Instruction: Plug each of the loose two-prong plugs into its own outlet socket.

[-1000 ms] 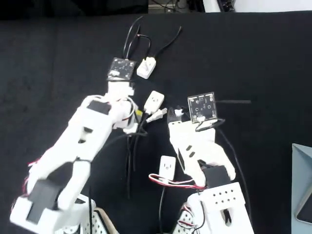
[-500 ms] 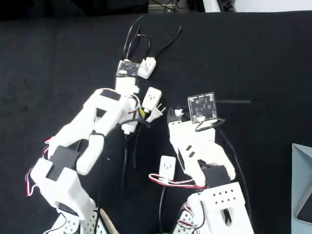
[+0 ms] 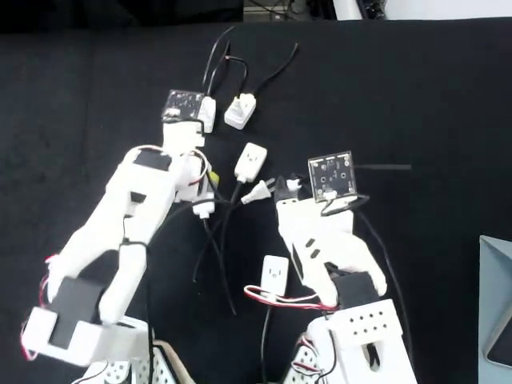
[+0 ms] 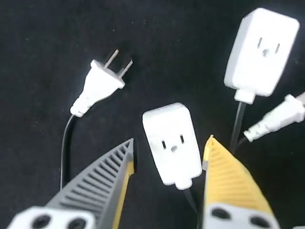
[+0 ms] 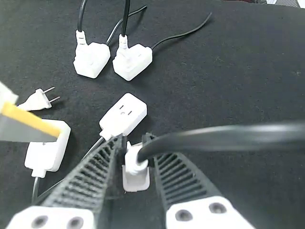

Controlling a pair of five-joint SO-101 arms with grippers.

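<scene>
I see the right claw (image 3: pixel 282 189) gripping a plug (image 3: pixel 258 192) upright mid-frame, cord running rightward. The left claw (image 4: pixel 170 140) is spread astride an outlet socket (image 4: pixel 174 157).

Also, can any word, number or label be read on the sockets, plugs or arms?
None can be read.
The socket and the loose plug show no print.
The small square board bears marks too small to read.

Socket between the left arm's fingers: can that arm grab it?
Probably yes. The left gripper is open, with one finger on each side of the socket, and nothing sits between the fingers and it.
</scene>
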